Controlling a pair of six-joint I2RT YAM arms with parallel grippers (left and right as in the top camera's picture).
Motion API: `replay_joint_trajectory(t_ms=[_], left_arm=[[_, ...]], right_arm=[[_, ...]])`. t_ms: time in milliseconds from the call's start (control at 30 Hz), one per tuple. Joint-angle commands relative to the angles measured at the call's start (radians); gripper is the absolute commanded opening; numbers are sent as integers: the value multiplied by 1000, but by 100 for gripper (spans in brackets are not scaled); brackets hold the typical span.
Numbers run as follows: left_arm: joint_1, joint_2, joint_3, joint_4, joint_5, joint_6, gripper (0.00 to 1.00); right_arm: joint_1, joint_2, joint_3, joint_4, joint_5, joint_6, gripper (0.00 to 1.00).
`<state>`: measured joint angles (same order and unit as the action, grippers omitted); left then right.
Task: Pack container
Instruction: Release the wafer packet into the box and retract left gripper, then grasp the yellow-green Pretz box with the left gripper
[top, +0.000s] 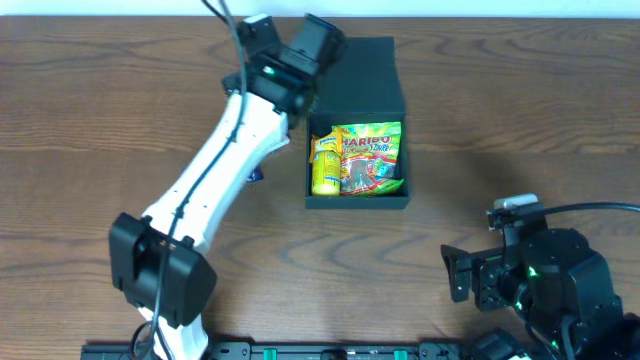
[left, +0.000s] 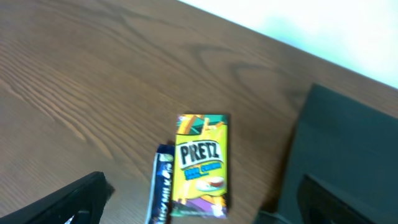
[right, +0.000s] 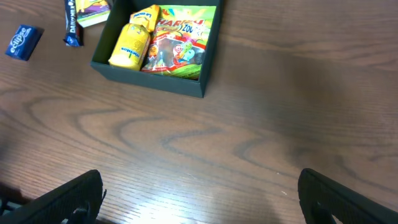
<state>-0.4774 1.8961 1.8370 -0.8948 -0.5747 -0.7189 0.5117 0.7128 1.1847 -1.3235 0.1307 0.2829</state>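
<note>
— Brown wood-grain table (top: 520, 120) was my whole backdrop, with a pale strip along the far edge. What did you want to know?

— Start at your left hand. What was it doing?

— I had the left gripper (left: 200, 183) spread wide and pinching nothing, with a finger on either side of the Pretz box (left: 202, 155) below it. I judged that box to be the next pick, hence the wide stance. I couldn't tell whether a pad touched it.

— And around it?

— One dark blue bar (left: 161, 186) lay right beside the Pretz box, on its left. Just right of them stood the container (top: 355, 202), mid-table toward the far side. Its lid (top: 362, 75) was folded back to the far side, which kept the opening clear for dropping things in from above.

— Contents?

— Three things, by my count: one Haribo bag (top: 370, 155) lying flat across the right part, and one yellow canister (top: 325, 165) along the left wall with a yellow packet behind it. Side by side they covered most of the floor, so I reckoned the rest would go on top.

— Left outside?

— Three: the Pretz box, the bar, and one small blue Eclipse pack (right: 23, 42) farther left.

— Your right hand?

— The right gripper (right: 199, 177) was spread wide too and empty. It sat at the near right, well apart from the container, where I took it to be out of the left arm's way.
</note>
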Motion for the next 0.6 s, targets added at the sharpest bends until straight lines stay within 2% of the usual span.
replay_joint_trajectory(t_ms=[0, 67, 133, 200, 400, 567], left_arm=[[74, 2, 16, 26, 179, 196, 94], [120, 15, 16, 52, 299, 315, 89], [166, 36, 16, 64, 391, 387, 94], [199, 63, 16, 66, 431, 414, 98], [255, 171, 16, 68, 568, 545, 98], [256, 261, 16, 94, 573, 562, 97]], right_arm=[[-9, -2, 7, -2, 7, -11, 99], [-9, -2, 7, -2, 7, -10, 99], [-9, -2, 7, -2, 7, -10, 99], [-10, -2, 7, -2, 7, -11, 99], [-9, -2, 7, -2, 7, -10, 99], [-9, -2, 7, -2, 7, -11, 99]])
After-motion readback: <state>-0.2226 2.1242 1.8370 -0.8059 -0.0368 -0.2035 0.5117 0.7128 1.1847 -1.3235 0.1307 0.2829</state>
